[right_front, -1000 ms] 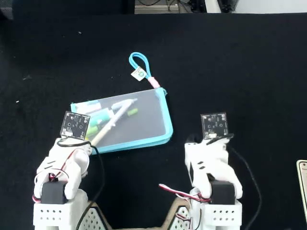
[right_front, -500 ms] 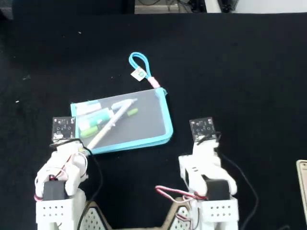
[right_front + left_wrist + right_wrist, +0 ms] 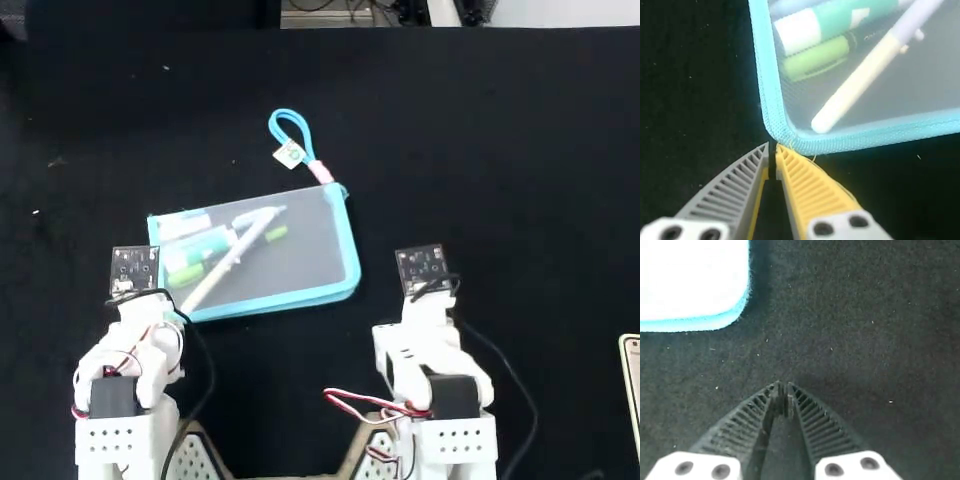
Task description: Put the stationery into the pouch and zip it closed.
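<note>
While black cloth [image 3: 500, 150] lies open on every side of the pouch [image 3: 255, 255], I see its blue strap loop [image 3: 288, 130] trailing off the far corner, and a pale object [image 3: 631, 365] well off to the pouch's right. Stationery [image 3: 215, 250] sits inside the pouch. My left gripper [image 3: 774, 150], fingers pressed together on nothing, points right at the pouch's near-left corner. My right gripper [image 3: 783, 390], also clenched empty, is over bare cloth near the near-right corner.

frosted, translucent plastic fronts the pouch [image 3: 310, 255], edged in woven turquoise cloth tape; inside lies a smooth, glossy plastic pen [image 3: 875, 65]. the table [image 3: 500, 150] wears matt black, felt-like cloth flecked with lint. ribbed matt plastic forms the left gripper [image 3: 774, 150] and right gripper [image 3: 782, 390].
</note>
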Motion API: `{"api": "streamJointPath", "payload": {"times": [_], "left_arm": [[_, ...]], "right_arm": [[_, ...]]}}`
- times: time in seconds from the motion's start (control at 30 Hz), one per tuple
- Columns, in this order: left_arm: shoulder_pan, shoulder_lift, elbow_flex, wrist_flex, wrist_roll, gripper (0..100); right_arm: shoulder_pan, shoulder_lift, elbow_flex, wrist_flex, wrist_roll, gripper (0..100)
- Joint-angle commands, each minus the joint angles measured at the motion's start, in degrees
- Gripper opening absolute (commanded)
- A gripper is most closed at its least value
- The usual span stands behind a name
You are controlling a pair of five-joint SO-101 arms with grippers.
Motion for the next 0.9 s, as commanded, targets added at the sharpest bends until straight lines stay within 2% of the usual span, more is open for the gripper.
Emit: {"api": "streamJointPath", "payload": {"times": [0.0, 0.87], "left_arm": [[-0.3, -0.2, 1.4, 0.3, 0.9, 3], [-0.4, -0.5, 1.3, 0.3, 0.9, 3]], "right_arm": [[-0.6, -5.4, 0.2, -0.4, -0.1, 1.1], [-0.7, -5.4, 0.3, -0.4, -0.1, 1.1]]}}
